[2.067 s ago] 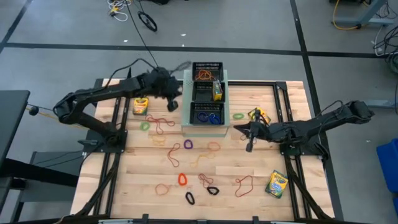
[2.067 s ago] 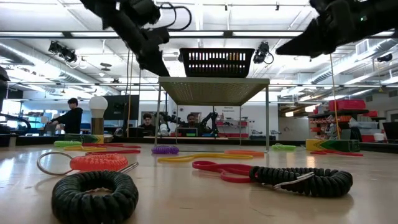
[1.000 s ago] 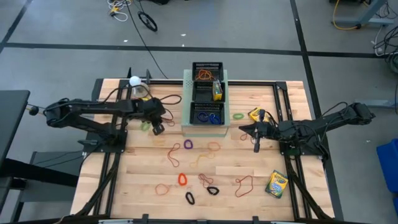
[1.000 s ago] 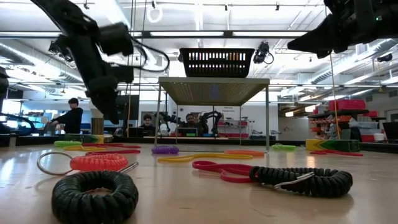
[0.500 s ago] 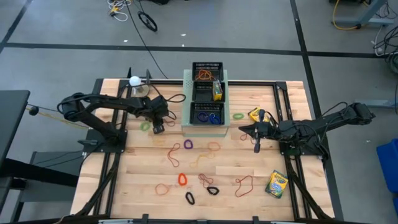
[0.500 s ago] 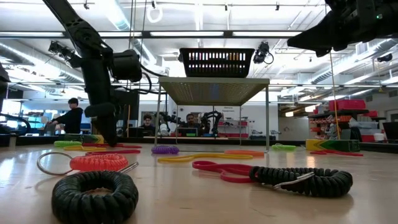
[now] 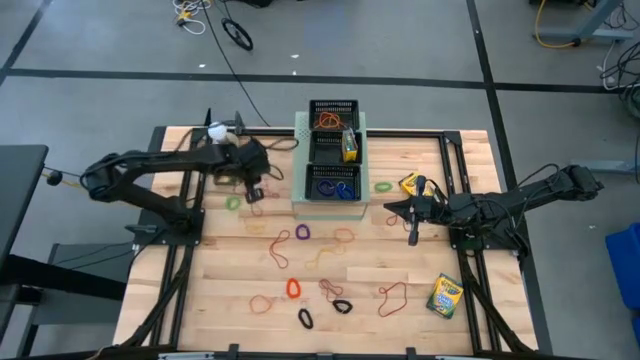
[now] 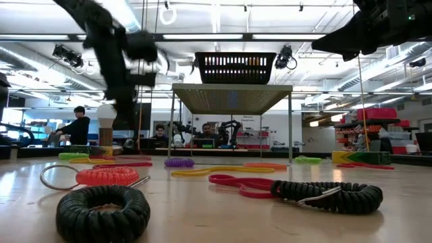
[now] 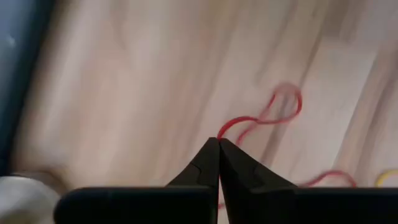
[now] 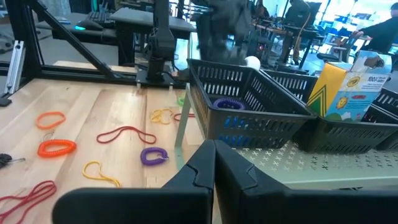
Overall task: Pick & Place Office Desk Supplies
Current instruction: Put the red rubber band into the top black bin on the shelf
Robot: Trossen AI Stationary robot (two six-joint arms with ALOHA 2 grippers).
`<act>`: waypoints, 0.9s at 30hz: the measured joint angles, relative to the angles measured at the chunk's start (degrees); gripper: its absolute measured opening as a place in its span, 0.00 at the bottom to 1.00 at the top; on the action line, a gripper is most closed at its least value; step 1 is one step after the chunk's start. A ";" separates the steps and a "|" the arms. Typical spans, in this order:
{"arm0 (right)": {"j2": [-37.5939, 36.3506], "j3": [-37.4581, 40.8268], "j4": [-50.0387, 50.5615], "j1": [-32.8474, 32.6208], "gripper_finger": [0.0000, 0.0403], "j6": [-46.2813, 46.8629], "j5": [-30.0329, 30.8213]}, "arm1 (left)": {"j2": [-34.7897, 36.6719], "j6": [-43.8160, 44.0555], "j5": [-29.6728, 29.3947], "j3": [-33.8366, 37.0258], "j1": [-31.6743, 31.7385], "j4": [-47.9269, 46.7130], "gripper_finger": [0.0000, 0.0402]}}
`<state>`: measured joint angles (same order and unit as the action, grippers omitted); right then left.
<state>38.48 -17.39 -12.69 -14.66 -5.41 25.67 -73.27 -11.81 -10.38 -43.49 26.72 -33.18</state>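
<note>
Your left gripper is pressed shut above a red band, just left of the green box — likely bound for its trays. Your right gripper, fingers together and empty, waits right of the box.

We see our left gripper with fingers pressed together just left of the pale-green box, its arm bent back leftward, while our right gripper, also closed, hangs right of that box.
</note>
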 joint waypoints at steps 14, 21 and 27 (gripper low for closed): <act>0.00 0.00 -0.01 0.00 0.02 0.00 0.02 | 5.11 -3.77 -3.23 -23.89 6.94 7.69 0.02; 0.00 0.00 -0.11 0.00 0.02 0.00 0.02 | -5.32 -4.64 3.39 -34.09 10.54 18.66 0.02; 0.00 0.00 -0.13 0.00 0.02 0.00 0.02 | -16.14 -4.72 6.05 -43.44 10.36 22.25 0.02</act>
<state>38.48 -17.39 -12.82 -14.66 -5.41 25.69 -89.41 -16.53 -4.33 -86.93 37.08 -10.93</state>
